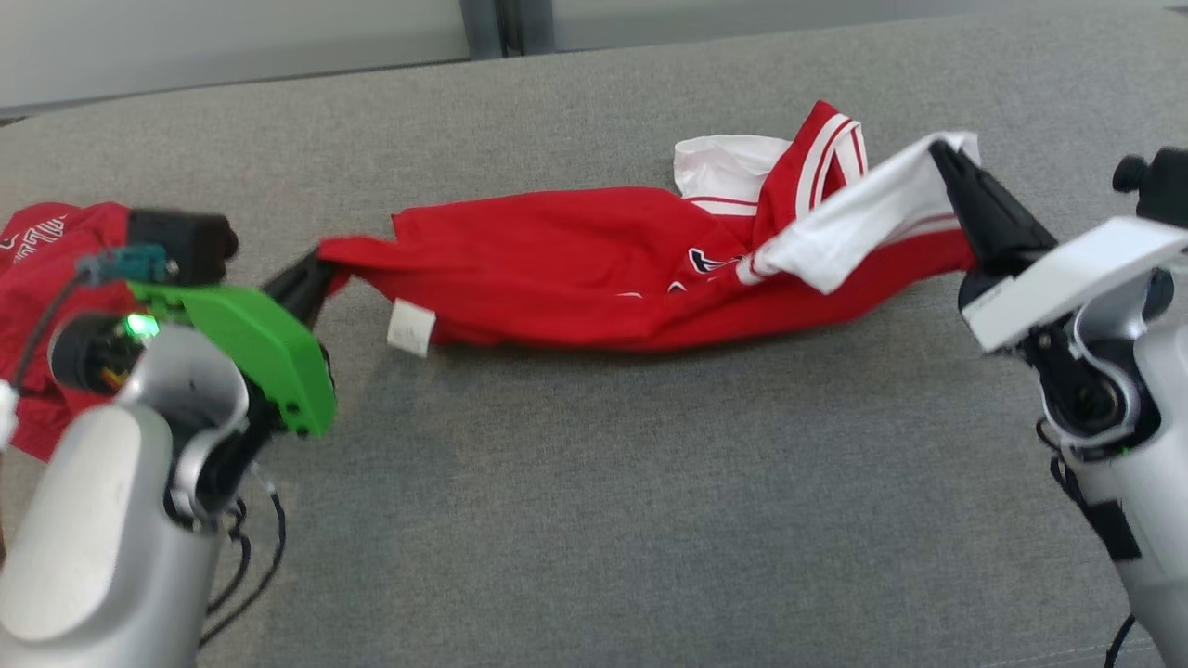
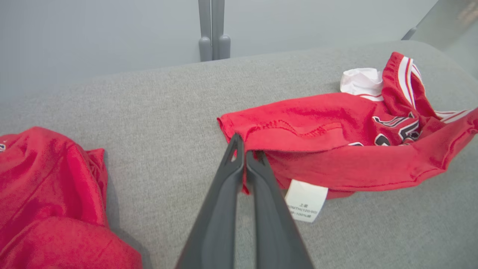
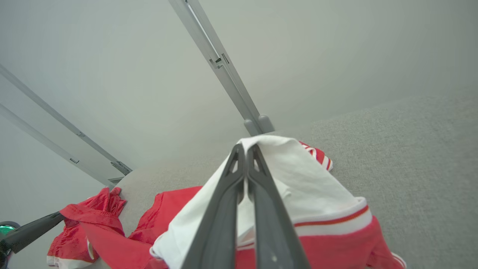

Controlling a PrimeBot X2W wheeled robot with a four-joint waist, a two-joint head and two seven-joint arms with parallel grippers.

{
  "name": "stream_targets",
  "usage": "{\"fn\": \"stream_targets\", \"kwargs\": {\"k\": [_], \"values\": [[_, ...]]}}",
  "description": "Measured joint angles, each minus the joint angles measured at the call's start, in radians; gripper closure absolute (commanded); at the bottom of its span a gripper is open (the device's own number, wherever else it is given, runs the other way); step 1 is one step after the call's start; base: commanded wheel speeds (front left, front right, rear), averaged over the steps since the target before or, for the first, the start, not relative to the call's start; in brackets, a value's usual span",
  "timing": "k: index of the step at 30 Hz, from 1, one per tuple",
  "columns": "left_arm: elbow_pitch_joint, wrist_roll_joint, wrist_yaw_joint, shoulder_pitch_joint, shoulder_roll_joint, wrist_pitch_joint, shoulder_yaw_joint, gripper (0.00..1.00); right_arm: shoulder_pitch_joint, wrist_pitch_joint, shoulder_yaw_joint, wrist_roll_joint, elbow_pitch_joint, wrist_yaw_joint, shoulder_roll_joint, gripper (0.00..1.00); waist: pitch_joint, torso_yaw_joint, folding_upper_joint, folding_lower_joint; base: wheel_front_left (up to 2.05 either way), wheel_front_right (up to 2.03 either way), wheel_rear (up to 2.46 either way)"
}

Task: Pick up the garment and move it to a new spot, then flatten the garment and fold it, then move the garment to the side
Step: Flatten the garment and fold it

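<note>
A red garment [image 1: 594,269] with white sleeves and striped trim is stretched across the grey cushion between my two grippers. My left gripper [image 1: 316,269] is shut on its red hem at the left end; the left wrist view shows the fingertips [image 2: 244,151] pinching the hem [image 2: 295,129], with a white care label [image 2: 305,201] hanging beside them. At the right end my right gripper [image 1: 947,153] is shut on a white sleeve [image 1: 863,218], lifted off the surface. The right wrist view shows that white cloth [image 3: 298,175] draped over the closed fingers [image 3: 224,209].
A second red garment [image 1: 46,306] lies crumpled at the far left, behind my left arm, also seen as a red garment [image 2: 48,201] in the left wrist view. The grey cushion [image 1: 650,482] spreads wide in front. A pale wall with a metal post [image 2: 212,30] bounds the back edge.
</note>
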Motion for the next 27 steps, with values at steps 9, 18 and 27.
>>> {"fn": "stream_targets", "kwargs": {"k": [9,18,27], "values": [[0.263,0.009,-0.026,-0.571,0.036,-0.027,-0.058,1.0,-0.542,-0.116,0.147,0.105,0.164,0.0,-0.06,1.0,0.148,0.008,0.0,0.0001,0.0,0.0,0.0],[0.481,-0.003,-0.027,-1.05,0.075,-0.055,-0.162,1.0,-1.024,-0.197,0.198,0.165,0.358,0.0,-0.108,1.0,0.313,0.031,0.0,0.0004,0.0,0.0,0.0],[0.671,0.052,-0.027,-1.371,0.071,-0.253,-0.143,1.0,-1.345,-0.303,0.273,0.135,0.506,0.0,-0.101,1.0,0.417,0.051,0.0,0.0003,0.0,0.0,0.0]]}}
